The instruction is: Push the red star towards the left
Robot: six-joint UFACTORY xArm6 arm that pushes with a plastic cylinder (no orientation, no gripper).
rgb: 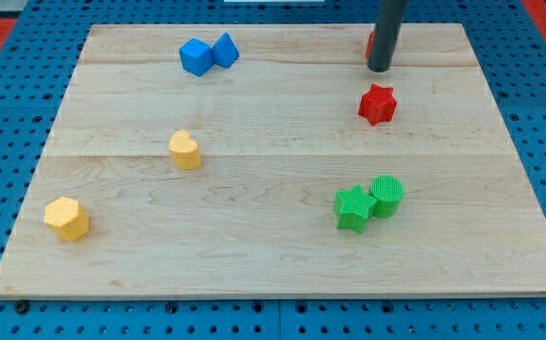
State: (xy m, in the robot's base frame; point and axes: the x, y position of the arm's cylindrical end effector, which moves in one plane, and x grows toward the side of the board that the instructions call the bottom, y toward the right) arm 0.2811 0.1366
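The red star (377, 104) lies on the wooden board (273, 236) at the upper right. My tip (380, 69) stands just above the star in the view, a short gap apart from it. The dark rod hides most of a second red block (370, 43) behind it at the board's top edge.
Two blue blocks (208, 54) touch each other at the top left. A yellow heart (185, 150) lies left of centre, a yellow hexagon (67, 219) at the lower left. A green star (354, 208) and a green cylinder (385, 195) touch at the lower right.
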